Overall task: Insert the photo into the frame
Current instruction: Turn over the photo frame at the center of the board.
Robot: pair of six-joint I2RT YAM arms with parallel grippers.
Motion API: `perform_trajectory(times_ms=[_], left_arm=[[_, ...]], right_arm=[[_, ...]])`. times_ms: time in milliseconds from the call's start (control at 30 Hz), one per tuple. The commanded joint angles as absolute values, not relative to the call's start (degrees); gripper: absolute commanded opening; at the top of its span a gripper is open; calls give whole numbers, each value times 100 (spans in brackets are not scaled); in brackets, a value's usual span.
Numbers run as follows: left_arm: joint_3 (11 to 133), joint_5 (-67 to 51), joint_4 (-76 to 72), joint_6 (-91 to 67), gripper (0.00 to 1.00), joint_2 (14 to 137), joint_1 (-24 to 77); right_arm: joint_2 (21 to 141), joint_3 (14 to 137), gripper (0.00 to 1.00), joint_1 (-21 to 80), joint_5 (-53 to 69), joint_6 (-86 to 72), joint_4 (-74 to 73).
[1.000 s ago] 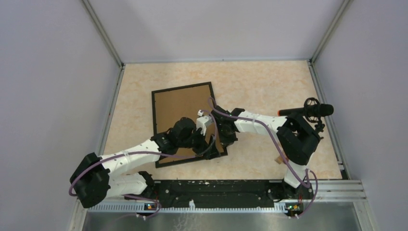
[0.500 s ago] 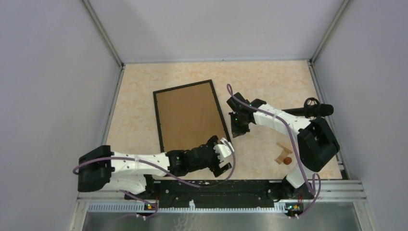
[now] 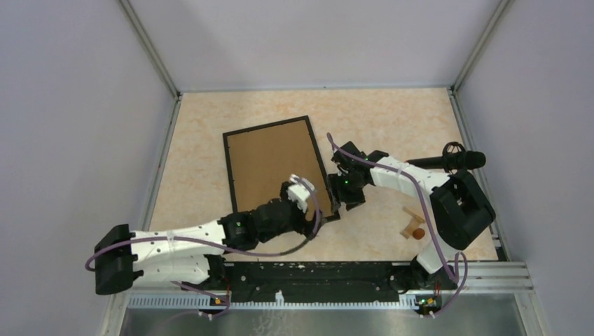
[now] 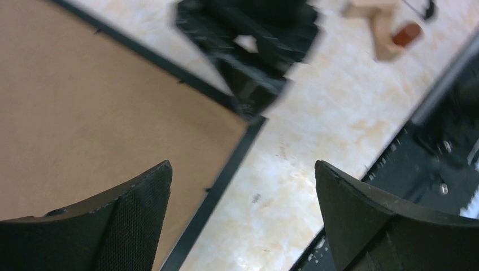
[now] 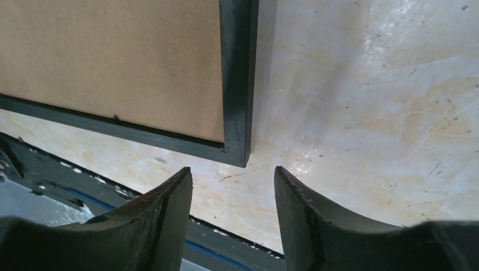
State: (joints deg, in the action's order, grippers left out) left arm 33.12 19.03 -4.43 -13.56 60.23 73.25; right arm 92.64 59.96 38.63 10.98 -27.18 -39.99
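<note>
The frame [image 3: 273,164], a brown board inside a thin black border, lies flat on the counter [image 3: 392,119], left of centre. The left claw [image 4: 243,175] hangs spread wide over its near right corner. The right claw [image 5: 233,175], parted and empty, sits just beside that corner, perhaps touching it.

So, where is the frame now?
Top view: the frame lies flat on the table, left of centre, with the left gripper and right gripper at its near right corner.

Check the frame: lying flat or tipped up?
Flat. The frame lies on the table, brown side up; the right wrist view shows its corner resting flush on the surface.
</note>
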Motion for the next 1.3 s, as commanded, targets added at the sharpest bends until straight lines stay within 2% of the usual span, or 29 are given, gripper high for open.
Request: perform_trajectory(times_ms=[0,67,133,200,300,333,533,767,900,1067,1267], left_arm=[[3239,1231,521,-2857,99,5541,6065],[3160,904,743,-3102,99,5172,5473],[3021,925,707,-3225,99,4800,5132],[2970,1184,841,-3431,99,4565,4911],[3100,1199,1123,-3554,98,4540,4566],[3175,1157,1206,-3566,99,4590,4468],[3401,717,1354,-3431,99,5109,4231],[3009,41,665,-3540,99,5217,4150],[2899,-633,442,-3546,99,5338,4154],[2729,-1591,77,-3388,99,5467,4157],[2467,-2633,-691,-3156,99,5806,4167]], right_arm=[[9209,5833,59,3794,1383,-2495,-3605],[9260,5802,67,3792,1281,-2514,-3495],[9399,5938,68,3804,1077,-2505,-3554],[9593,6116,64,3814,885,-2530,-3666],[9802,6257,47,3851,681,-2577,-3696],[9862,6276,45,3863,618,-2590,-3693],[10213,6463,41,4034,65,-2594,-3831],[10663,7003,39,4060,-29,-2395,-4158],[11074,7547,37,4005,-50,-2255,-4590],[11486,7932,27,3843,-21,-2109,-4785],[11835,8098,28,3832,195,-2007,-4724]])
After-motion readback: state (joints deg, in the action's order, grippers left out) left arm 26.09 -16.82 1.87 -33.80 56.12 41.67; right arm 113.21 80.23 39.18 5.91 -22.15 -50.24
